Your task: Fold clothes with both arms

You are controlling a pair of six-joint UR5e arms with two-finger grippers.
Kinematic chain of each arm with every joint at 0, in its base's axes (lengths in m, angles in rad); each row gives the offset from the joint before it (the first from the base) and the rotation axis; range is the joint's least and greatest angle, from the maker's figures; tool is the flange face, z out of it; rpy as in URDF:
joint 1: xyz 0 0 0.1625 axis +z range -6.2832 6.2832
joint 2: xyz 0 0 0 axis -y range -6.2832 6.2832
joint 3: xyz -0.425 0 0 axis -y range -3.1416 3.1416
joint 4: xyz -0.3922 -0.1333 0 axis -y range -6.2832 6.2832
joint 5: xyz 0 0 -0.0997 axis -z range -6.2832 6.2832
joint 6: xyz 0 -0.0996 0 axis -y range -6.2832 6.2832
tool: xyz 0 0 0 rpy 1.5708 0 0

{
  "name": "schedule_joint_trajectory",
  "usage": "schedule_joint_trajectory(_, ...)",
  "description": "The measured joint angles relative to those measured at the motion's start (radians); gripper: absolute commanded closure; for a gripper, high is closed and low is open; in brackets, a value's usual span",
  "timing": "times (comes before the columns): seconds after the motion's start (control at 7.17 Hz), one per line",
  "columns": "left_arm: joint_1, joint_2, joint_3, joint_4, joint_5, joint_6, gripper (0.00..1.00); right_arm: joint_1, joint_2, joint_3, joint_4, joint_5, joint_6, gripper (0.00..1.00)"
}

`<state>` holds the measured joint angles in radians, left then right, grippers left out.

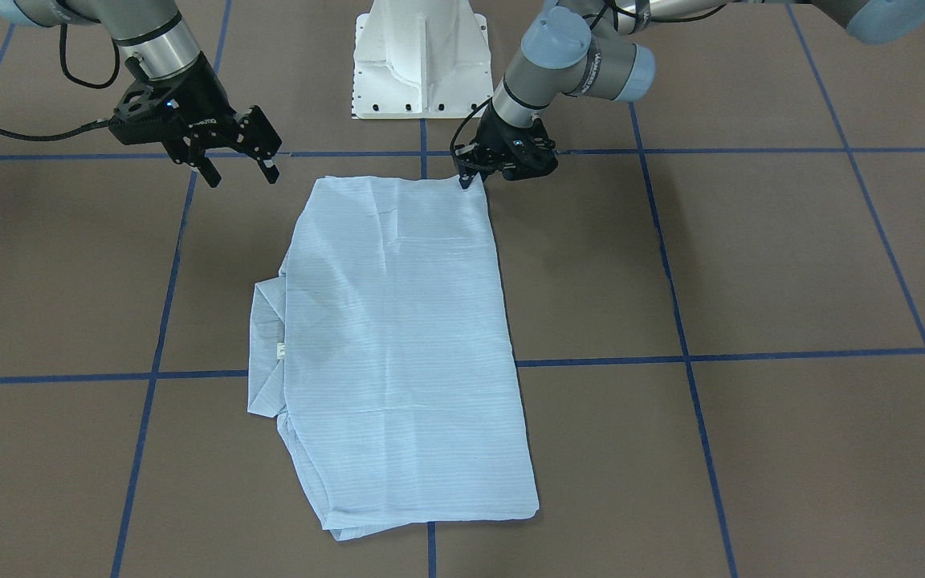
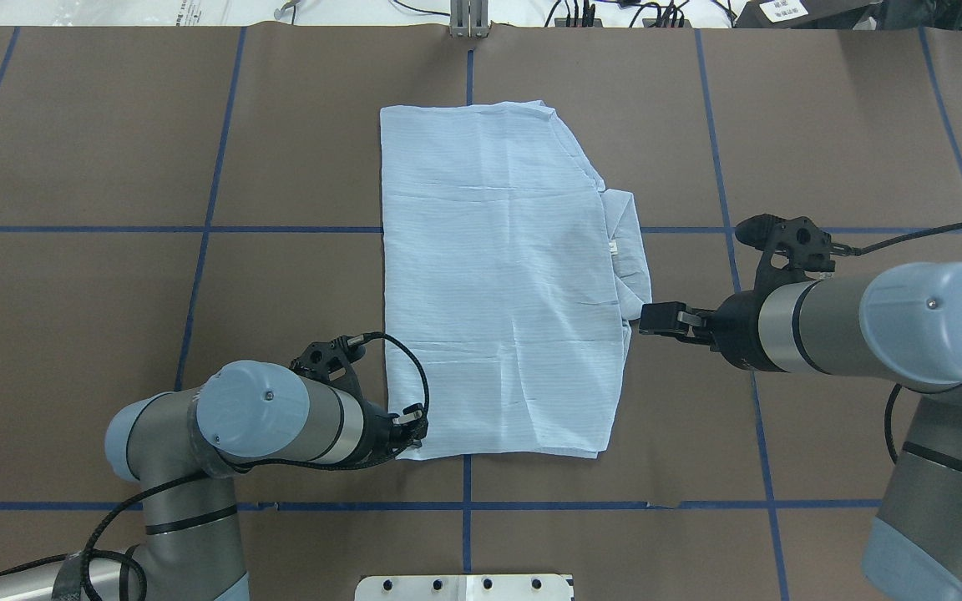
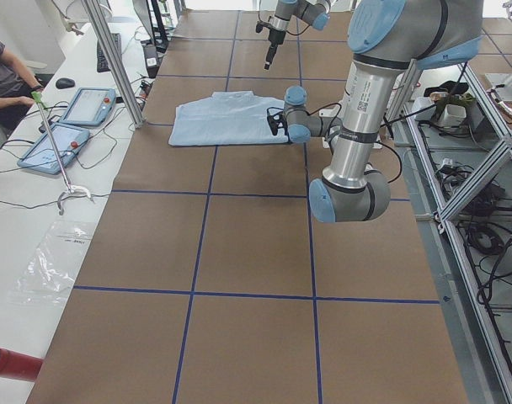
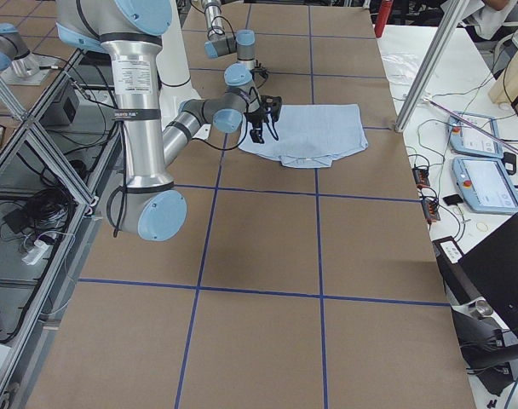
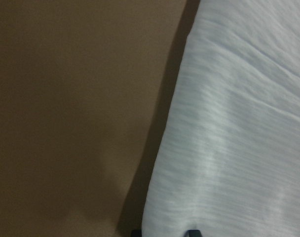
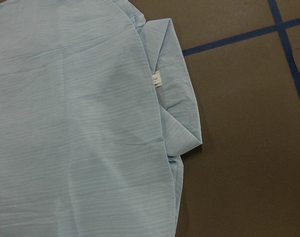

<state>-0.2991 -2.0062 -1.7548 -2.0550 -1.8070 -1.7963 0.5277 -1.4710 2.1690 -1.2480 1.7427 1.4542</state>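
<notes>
The pale blue striped shirt lies folded into a long rectangle on the brown table, flat in the overhead view. Its collar and white neck tag stick out on my right side. My left gripper is down at the shirt's corner nearest the base, closing on the cloth edge, which shows between its fingertips. My right gripper hovers open and holds nothing, just off the collar-side edge.
The white base block stands just behind the shirt. Blue tape lines grid the brown table. A person sits at a side bench with tablets. Aluminium frame posts border the table.
</notes>
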Motion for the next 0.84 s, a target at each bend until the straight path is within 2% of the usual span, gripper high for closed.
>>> schedule_joint_trajectory(0.56, 0.000, -0.007, -0.029, 0.015, 0.000, 0.000, 1.00, -0.015, -0.005, -0.004, -0.002, 0.000, 0.011, 0.00)
schedule_joint_trajectory(0.84, 0.000, -0.010, -0.077, 0.063, -0.001, 0.000, 1.00, -0.103, 0.000, -0.012, -0.008, -0.062, 0.114, 0.00)
